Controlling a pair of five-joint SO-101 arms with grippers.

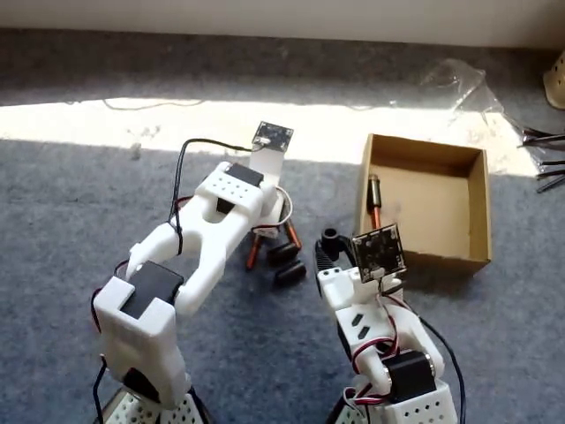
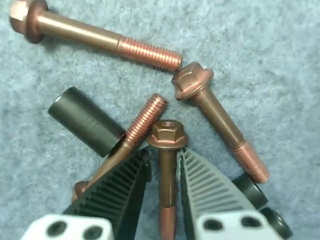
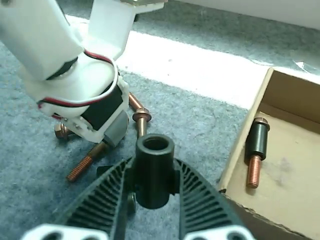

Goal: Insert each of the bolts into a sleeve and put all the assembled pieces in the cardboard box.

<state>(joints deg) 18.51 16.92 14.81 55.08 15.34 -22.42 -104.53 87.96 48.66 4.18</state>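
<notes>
Left gripper [image 2: 165, 152], jaws narrow, straddles a bolt [image 2: 168, 134]; loose bolts [image 2: 100, 37] crowd it. Right gripper [image 3: 155, 164] clamps an upright sleeve [image 3: 155, 147] beside the cardboard box [image 3: 239, 147] edge.

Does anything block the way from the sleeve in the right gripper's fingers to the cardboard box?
Nothing visible does. Only bare carpet lies between the held sleeve and the near wall of the cardboard box.
</notes>
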